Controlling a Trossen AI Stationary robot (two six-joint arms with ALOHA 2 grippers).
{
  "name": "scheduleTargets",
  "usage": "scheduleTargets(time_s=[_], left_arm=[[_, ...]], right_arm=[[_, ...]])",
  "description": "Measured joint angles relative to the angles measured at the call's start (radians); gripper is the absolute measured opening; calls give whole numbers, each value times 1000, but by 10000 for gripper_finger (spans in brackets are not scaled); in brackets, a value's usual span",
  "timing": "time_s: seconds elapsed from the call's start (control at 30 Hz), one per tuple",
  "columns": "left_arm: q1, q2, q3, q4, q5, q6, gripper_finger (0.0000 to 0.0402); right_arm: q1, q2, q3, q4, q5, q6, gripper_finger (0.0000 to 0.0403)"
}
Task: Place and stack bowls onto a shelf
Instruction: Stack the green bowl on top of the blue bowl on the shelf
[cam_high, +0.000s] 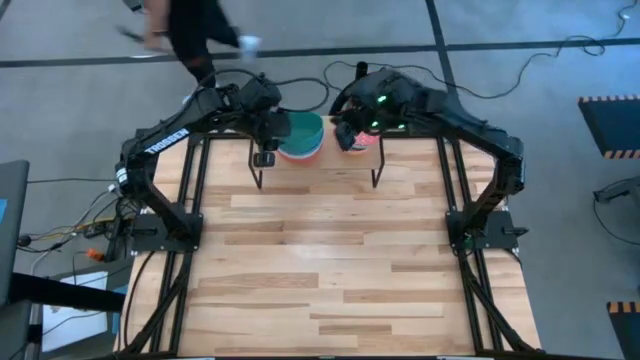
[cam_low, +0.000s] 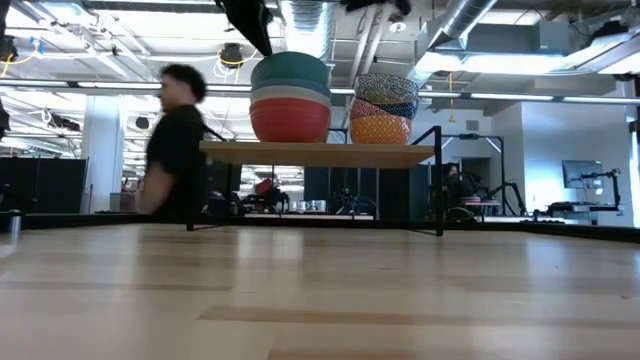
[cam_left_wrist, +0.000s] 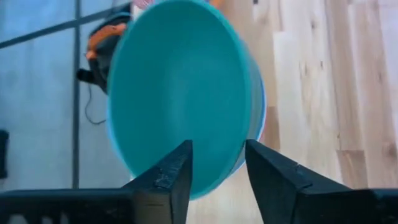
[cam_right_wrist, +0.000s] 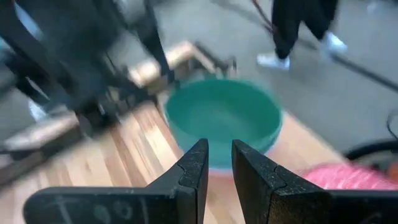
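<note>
The shelf (cam_low: 320, 153) stands at the table's far edge with two stacks of bowls on it. The left stack has a red bowl (cam_low: 290, 120) at the bottom, a cream-white one above it, and a green bowl (cam_left_wrist: 180, 93) on top. The right stack has an orange patterned bowl (cam_low: 380, 130) at the bottom, a blue one above it, and a pink speckled bowl (cam_right_wrist: 348, 177) on top. My left gripper (cam_left_wrist: 217, 162) is open just above the green bowl's rim. My right gripper (cam_right_wrist: 219, 162) hovers over the right stack with a narrow gap between its fingers, empty.
A person (cam_low: 175, 140) walks behind the table's far left corner. Both arms crowd over the shelf (cam_high: 320, 150). The plank tabletop (cam_high: 330, 260) stretches from the shelf to the near edge. Cables lie on the floor beyond the far edge.
</note>
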Motion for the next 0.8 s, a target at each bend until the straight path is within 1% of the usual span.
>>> scheduleTargets(time_s=[0.07,0.13,0.17,0.27,0.33,0.43,0.63,0.7,0.8], left_arm=[[0,-26,0,7,3,-17,142],[5,-53,0,7,23,-49,147],[7,-65,0,8,40,-69,149],[28,-95,-6,6,120,-145,150],[41,-124,-37,22,174,-193,151],[53,-190,-123,100,213,-242,151],[60,-383,-373,307,194,-303,151],[60,-442,-445,351,183,-328,151],[60,-512,-522,380,172,-371,151]], right_arm=[[6,27,-29,20,13,-5,97],[26,59,-41,99,35,-10,97],[27,69,-47,98,47,-25,97],[44,107,-57,193,75,-62,97],[47,135,-70,219,79,-77,97],[58,168,-91,281,97,-84,97],[79,224,-91,339,138,-122,97],[81,245,-91,375,142,-136,97],[80,271,-91,393,149,-140,97]])
